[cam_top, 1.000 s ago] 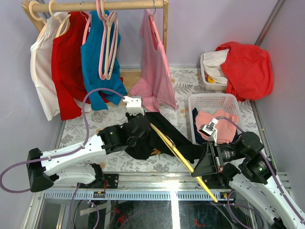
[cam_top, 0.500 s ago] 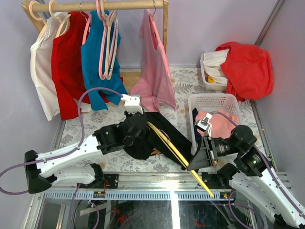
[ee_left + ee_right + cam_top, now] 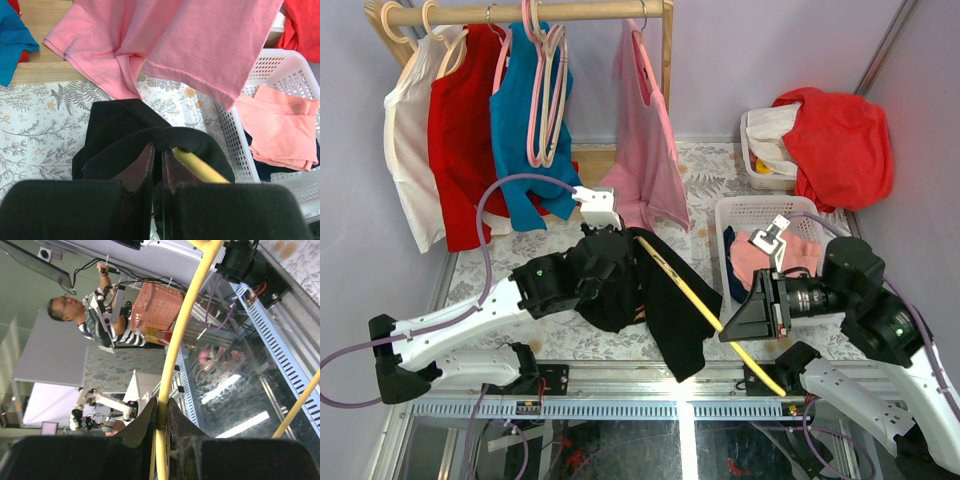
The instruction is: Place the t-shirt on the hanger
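Observation:
The black t-shirt point(image 3: 670, 300) hangs bunched over the upper end of the yellow hanger point(image 3: 695, 297), its lower part drooping toward the table's front edge. My left gripper point(image 3: 618, 246) is shut on a fold of the t-shirt point(image 3: 130, 125) right next to the hanger's tip point(image 3: 197, 168); the left gripper point(image 3: 157, 152) holds cloth between its fingers. My right gripper point(image 3: 730, 332) is shut on the hanger's thin bar point(image 3: 186, 315) lower down, and this right gripper point(image 3: 161, 415) faces off the table. The hanger's hook is not visible.
A white basket point(image 3: 738, 212) with salmon clothes stands right of the t-shirt. Behind it a bin carries a red cloth point(image 3: 840, 140). A pink shirt point(image 3: 645, 160) and a teal shirt point(image 3: 520, 130) hang from the wooden rail point(image 3: 590, 11) just behind my left gripper.
The right arm has risen and drawn back with the hanger, tilting it. The t-shirt has come off the table on the right and now droops from the hanger. The left gripper moved slightly back.

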Available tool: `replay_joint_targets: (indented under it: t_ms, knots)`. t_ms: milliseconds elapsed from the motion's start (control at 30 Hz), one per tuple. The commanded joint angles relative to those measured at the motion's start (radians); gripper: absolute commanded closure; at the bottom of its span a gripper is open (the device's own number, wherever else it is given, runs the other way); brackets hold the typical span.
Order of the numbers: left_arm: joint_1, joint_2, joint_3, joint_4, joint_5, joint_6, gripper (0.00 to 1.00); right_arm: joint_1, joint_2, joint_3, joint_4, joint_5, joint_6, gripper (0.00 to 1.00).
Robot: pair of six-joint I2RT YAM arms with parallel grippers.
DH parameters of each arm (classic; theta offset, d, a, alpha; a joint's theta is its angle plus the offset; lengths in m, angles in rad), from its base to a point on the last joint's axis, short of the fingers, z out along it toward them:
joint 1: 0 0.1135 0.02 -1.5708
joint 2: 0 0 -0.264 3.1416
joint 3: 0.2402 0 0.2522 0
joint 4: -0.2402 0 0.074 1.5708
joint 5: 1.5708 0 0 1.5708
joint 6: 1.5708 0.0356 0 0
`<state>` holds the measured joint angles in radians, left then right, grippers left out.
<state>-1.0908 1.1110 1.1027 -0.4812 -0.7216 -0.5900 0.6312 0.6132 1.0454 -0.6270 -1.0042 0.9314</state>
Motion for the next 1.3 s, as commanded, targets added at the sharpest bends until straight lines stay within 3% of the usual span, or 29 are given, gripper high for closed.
replay_joint_targets:
  t_ms: [0,300,600,867,1267]
  knots:
    - [0.008,0.007,0.041,-0.02,-0.003,0.031,1.0,0.001,0.016,0.157,-0.267,0.027,-0.102,1.0]
    - [0.008,0.022,0.027,-0.014,0.008,0.037,1.0,0.0,0.032,0.235,-0.382,0.059,-0.173,1.0]
    - [0.009,0.033,0.053,-0.026,0.05,0.062,1.0,0.001,0.029,0.187,-0.398,0.07,-0.243,1.0]
    - [0.008,0.045,0.065,-0.064,0.056,0.061,1.0,0.001,0.088,0.322,-0.491,0.109,-0.321,1.0]
    - [0.008,0.056,0.08,-0.077,0.07,0.067,1.0,0.001,-0.005,0.188,-0.211,-0.024,-0.146,1.0]
